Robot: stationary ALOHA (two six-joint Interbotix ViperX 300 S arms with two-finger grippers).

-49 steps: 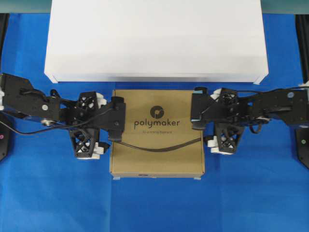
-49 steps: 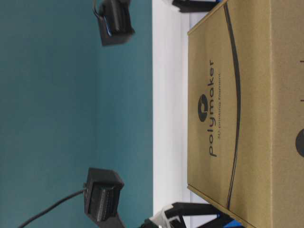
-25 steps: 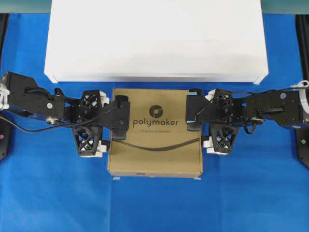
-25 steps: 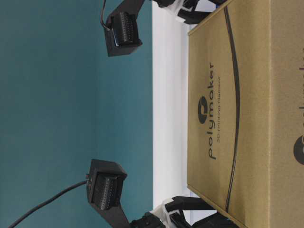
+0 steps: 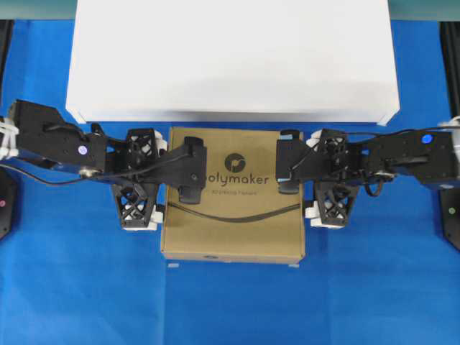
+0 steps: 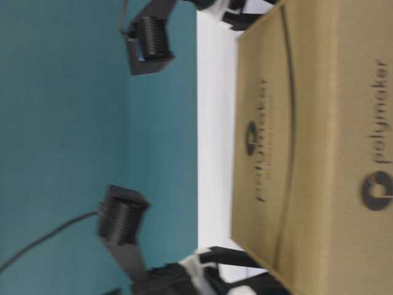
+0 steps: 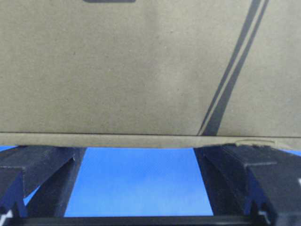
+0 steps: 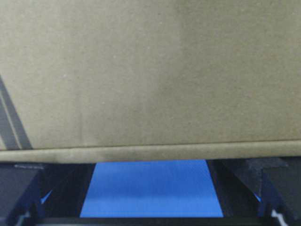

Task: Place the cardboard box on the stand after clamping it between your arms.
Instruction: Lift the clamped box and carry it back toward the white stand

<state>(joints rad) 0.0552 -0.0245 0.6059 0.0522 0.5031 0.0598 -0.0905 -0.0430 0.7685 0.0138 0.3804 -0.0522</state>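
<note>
The brown cardboard box (image 5: 231, 215) with the polymaker logo sits between my two arms, just in front of the white stand (image 5: 230, 57). My left gripper (image 5: 159, 180) is open, and its fingertips press on the box's left side. My right gripper (image 5: 309, 177) is open too, pressing on the box's right side. In the left wrist view the box (image 7: 117, 66) fills the top, with my left gripper (image 7: 138, 149) spread under its lower edge. The right wrist view shows the same box (image 8: 150, 70) above my right gripper (image 8: 150, 165). At table level the box (image 6: 288, 153) stands close, the stand (image 6: 215, 123) behind it.
A blue cloth (image 5: 230, 309) covers the table. Two small white marks (image 5: 172, 266) lie on it by the box's front corners. Black arm bases (image 5: 449, 223) stand at the side edges. A teal wall (image 6: 73, 135) rises behind the stand.
Both arms have pushed further in over the box's sides. The box has risen slightly and edged toward the stand, and more of its front face shows at table level. Both grippers stay open.
</note>
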